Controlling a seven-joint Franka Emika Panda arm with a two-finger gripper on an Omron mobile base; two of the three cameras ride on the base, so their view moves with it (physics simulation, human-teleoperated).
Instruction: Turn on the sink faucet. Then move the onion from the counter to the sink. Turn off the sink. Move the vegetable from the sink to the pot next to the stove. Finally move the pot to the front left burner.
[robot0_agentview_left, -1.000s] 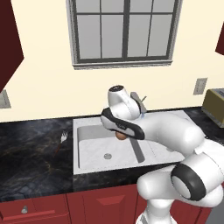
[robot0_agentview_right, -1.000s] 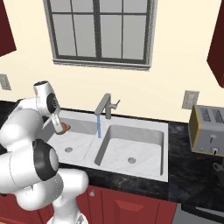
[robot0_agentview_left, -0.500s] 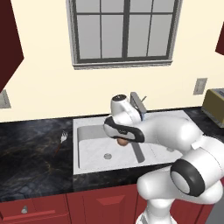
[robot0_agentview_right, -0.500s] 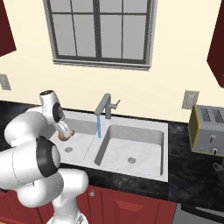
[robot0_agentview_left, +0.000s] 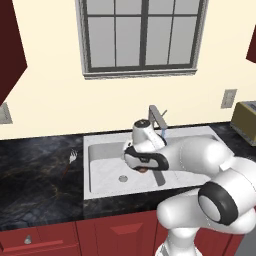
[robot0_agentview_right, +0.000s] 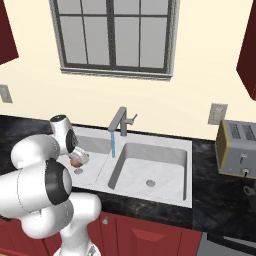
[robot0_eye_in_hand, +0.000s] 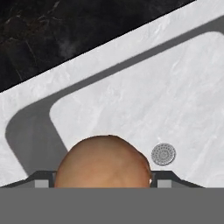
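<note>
My gripper (robot0_agentview_left: 141, 168) is shut on the tan-orange onion (robot0_agentview_left: 142, 170) and holds it above the left part of the pale sink (robot0_agentview_left: 105, 170). From the right base view, the onion (robot0_agentview_right: 76, 161) hangs just over a small round drain (robot0_agentview_right: 78, 171). Through the hand camera the onion (robot0_eye_in_hand: 103, 159) sits between the two fingertips (robot0_eye_in_hand: 41, 179), with the sink's basin (robot0_eye_in_hand: 175, 87) and drain (robot0_eye_in_hand: 163, 154) below. Behind the sink stands the grey faucet (robot0_agentview_right: 120, 122), and a thin blue stream of water (robot0_agentview_right: 113, 145) runs from its spout. The black counter (robot0_agentview_left: 35, 170) surrounds the sink.
A grey toaster (robot0_agentview_right: 239, 150) stands on the counter right of the sink. A small white utensil (robot0_agentview_left: 73, 157) lies on the counter left of the sink. The sink's deeper right basin (robot0_agentview_right: 165, 170) has its own drain (robot0_agentview_right: 150, 183). A window fills the wall behind.
The hand has carried the onion down and towards the front, from near the sink's back rim to lower over the left basin. The water keeps running.
</note>
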